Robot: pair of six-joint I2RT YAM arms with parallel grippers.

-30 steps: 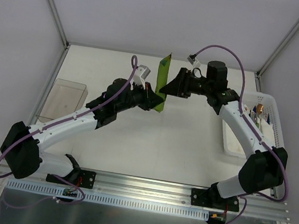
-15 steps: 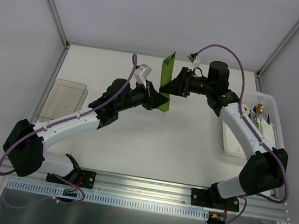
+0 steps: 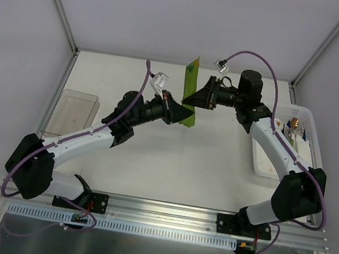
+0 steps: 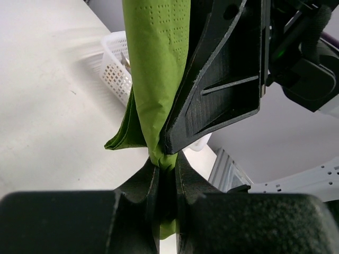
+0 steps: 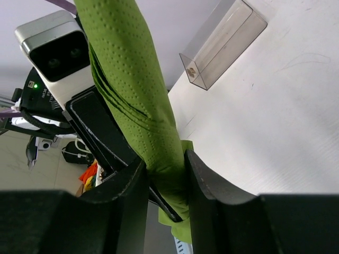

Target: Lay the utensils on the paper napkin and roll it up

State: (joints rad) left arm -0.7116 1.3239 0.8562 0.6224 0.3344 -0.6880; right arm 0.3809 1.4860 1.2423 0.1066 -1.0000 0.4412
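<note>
The paper napkin (image 3: 190,92), olive-green and bunched into a narrow upright strip, hangs in the air above the table's far middle. My left gripper (image 3: 182,112) is shut on its lower end; in the left wrist view the paper napkin (image 4: 159,63) rises out of that gripper (image 4: 167,164). My right gripper (image 3: 190,98) comes from the right and clamps the strip just above; in the right wrist view its jaws press both sides of the paper napkin (image 5: 137,106) at the gripper (image 5: 165,169). The utensils (image 3: 294,125), silvery with one copper-orange spoon bowl, lie in the white basket (image 3: 304,110).
A clear plastic box (image 3: 73,112) stands at the table's left edge and also shows in the right wrist view as the box (image 5: 222,42). The white basket (image 4: 114,66) sits along the right edge. The enclosure's walls close off the back and both sides.
My right gripper's jaws have closed in onto the napkin. The left arm has shifted slightly right and up, carrying the napkin's lower end with it.
</note>
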